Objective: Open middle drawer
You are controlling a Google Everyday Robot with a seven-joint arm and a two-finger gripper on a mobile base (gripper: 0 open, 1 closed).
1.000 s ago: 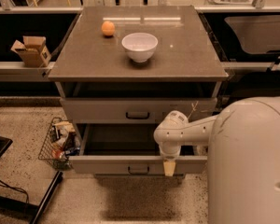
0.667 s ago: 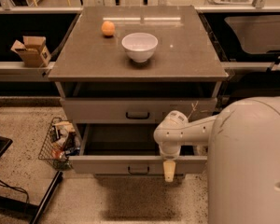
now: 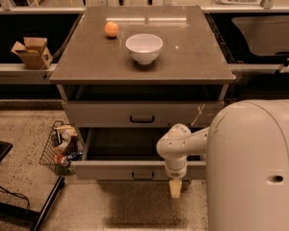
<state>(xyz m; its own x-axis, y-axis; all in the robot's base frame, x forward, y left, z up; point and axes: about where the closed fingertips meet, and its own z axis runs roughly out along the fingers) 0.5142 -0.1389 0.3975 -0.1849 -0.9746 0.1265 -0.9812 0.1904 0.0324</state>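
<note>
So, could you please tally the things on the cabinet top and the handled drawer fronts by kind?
Orange: 1
White bowl: 1
Handled drawer fronts: 2 (the middle drawer, pulled out; the upper drawer, shut)
Total: 4
The gripper hangs just in front of the middle drawer's front, right of its handle.

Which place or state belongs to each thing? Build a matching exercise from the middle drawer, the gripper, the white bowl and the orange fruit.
Things:
1. middle drawer
2. gripper
3. white bowl
4. orange fruit

Places or states:
A. on the cabinet top, towards its far left
B. pulled out, grey tray showing
C. pointing down in front of the open drawer's front, right of its handle
D. on the cabinet top, near its middle

Pairs: 1-B, 2-C, 3-D, 4-A
</note>
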